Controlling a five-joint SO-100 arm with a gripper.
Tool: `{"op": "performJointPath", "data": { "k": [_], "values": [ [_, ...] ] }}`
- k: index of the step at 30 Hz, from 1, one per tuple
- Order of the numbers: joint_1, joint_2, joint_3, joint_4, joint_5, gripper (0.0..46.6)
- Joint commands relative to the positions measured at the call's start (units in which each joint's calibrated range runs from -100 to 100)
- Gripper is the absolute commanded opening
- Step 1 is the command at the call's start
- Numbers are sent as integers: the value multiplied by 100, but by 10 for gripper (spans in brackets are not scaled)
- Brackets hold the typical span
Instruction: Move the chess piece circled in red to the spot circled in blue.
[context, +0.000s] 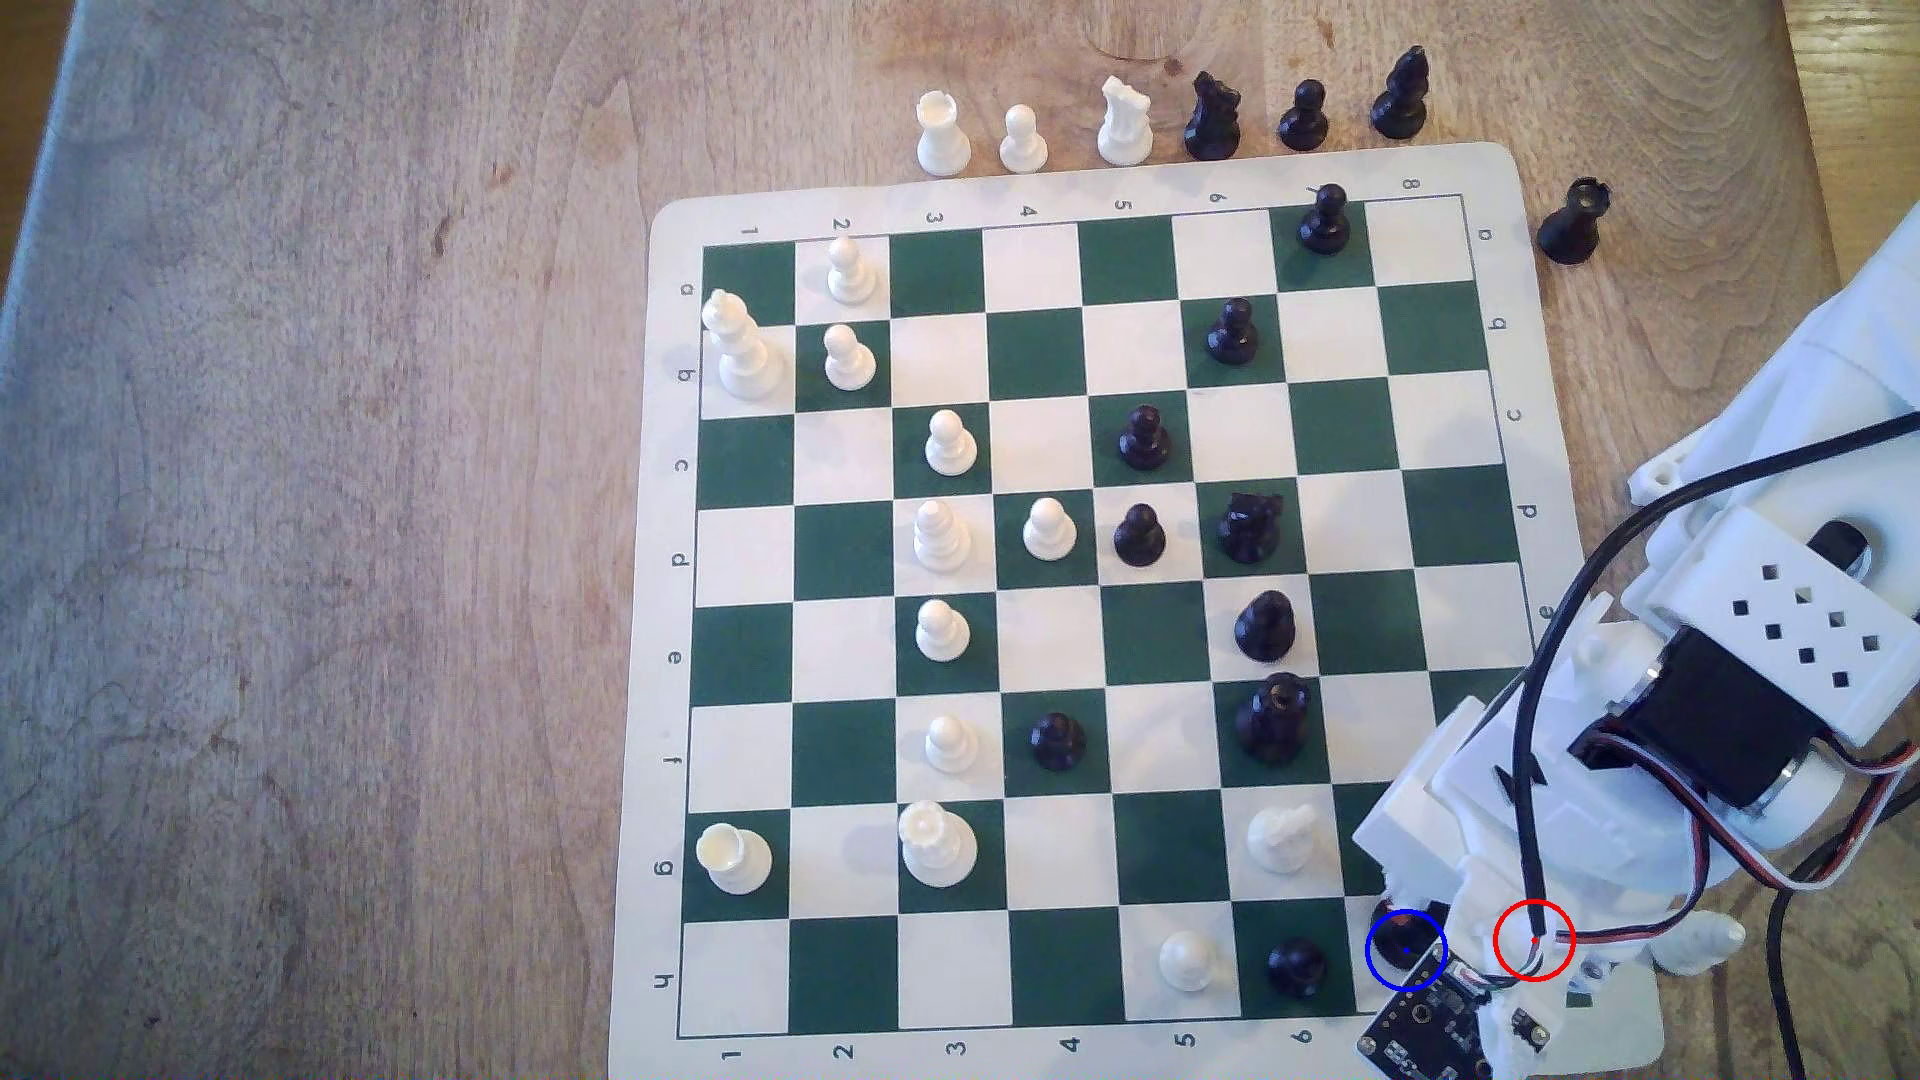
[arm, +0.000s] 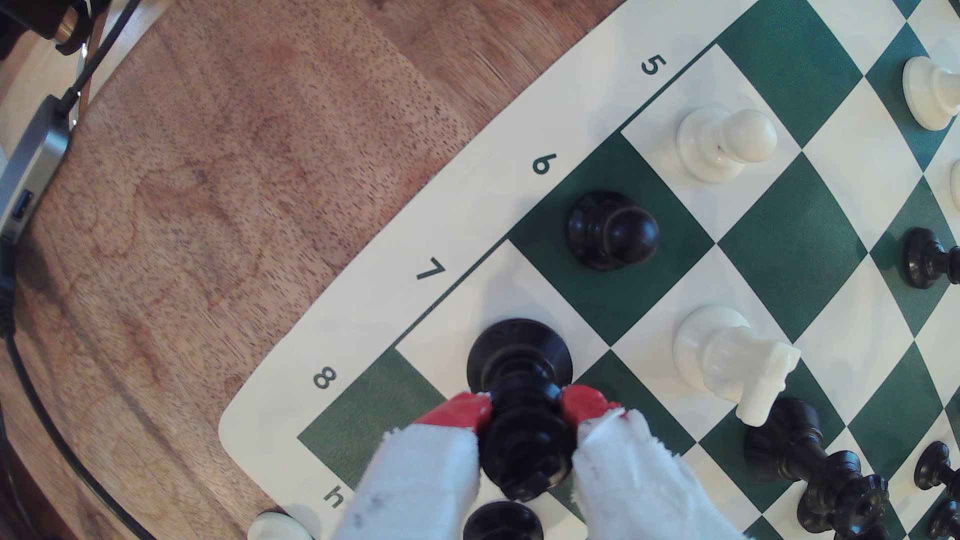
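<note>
My gripper (arm: 524, 410) is shut on the black castle-rimmed piece (arm: 519, 363), its red-tipped white fingers (arm: 467, 410) pinching the stem from both sides. The piece's wide round base rests on or just above the cream square (arm: 498, 291) in file 7 of the board's corner row. In the exterior view the blue ring (context: 1366, 948) marks that square, and the dark piece (context: 1397, 940) shows inside it under my white arm (context: 1558, 789). The red ring (context: 1535, 940) lies over the arm's cables, which hide the green corner square below.
A black pawn (arm: 613, 231) stands on the neighbouring green square, with a white pawn (arm: 724, 143) beyond it. A white knight (arm: 727, 358) and a tall black piece (arm: 810, 467) stand close by. Another black piece (arm: 501, 522) sits between the fingers' bases. Bare wood and cables lie off the board.
</note>
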Motion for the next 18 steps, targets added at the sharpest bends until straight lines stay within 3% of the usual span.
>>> {"op": "performJointPath", "data": {
  "k": [1, 18],
  "values": [
    [-5, -21, -686, -60, 15, 4],
    [-114, 30, -677, -207, 0, 6]
  ]
}}
